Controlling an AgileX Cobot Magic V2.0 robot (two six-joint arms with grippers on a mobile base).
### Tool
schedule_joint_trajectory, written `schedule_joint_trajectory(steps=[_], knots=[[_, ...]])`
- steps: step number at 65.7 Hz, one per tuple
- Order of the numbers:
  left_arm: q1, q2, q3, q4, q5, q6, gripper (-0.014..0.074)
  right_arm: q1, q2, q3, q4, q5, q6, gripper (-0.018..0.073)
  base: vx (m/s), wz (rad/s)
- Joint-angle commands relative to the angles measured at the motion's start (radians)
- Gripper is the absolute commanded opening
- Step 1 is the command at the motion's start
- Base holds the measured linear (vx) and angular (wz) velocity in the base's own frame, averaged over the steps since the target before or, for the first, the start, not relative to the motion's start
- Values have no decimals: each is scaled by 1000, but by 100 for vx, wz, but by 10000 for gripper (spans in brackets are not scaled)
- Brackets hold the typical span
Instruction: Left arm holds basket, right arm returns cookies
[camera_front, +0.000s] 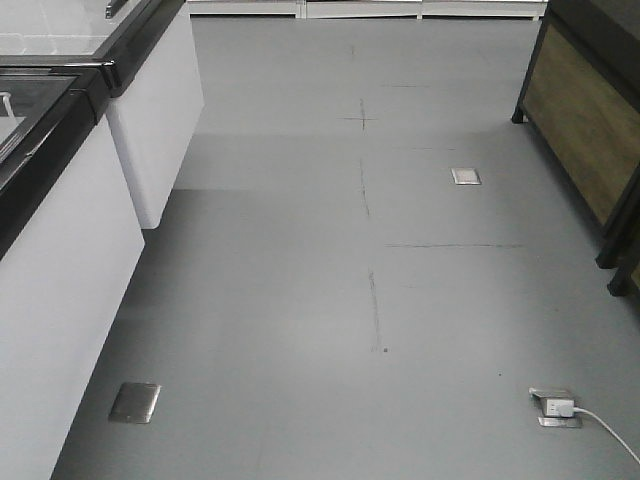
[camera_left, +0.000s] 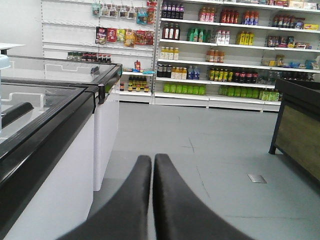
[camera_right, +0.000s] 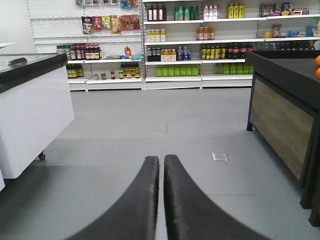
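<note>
Pointing level along a shop aisle, the left gripper (camera_left: 152, 161) fills the lower middle of the left wrist view. Its two black fingers (camera_left: 127, 200) lie side by side, tips pressed together with only a hairline seam between them, and they hold nothing. The gripper hangs above the grey floor (camera_left: 225, 150), just beside a white freezer chest (camera_left: 60, 190) with a black rim and glass lid on its left.

The right gripper (camera_right: 161, 161) has the same pose in the right wrist view. It is level, its fingers (camera_right: 192, 205) closed tip to tip with a thin slit between them, gripping nothing, above the floor. A dark wood-panelled stand (camera_right: 280, 120) is to its right.

Both grippers face stocked shelves (camera_right: 200, 40) of bottles at the far wall. The front view shows floor, the freezer chest's side and a white plug (camera_front: 556, 406) in a floor socket. Neither the basket nor the cookies appear in any view.
</note>
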Motion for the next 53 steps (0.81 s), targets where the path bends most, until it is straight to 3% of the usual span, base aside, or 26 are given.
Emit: schedule_joint_trajectory(steps=[1, 27, 36, 53], knots=[[-6, -18, -31, -8, -79, -11, -8, -7, -13, 18, -10, -73, -8, -11, 0, 0], [-6, -18, -31, -8, -83, -11, -7, -7, -13, 18, -10, -72, -8, -11, 0, 0], [-6, -18, -35, 26, -80, 15, -7, -7, -13, 18, -10, -72, -8, -11, 0, 0], [-6, 51, -172, 19, -51, 11, -7, -7, -13, 18, -10, -72, -8, -11, 0, 0]])
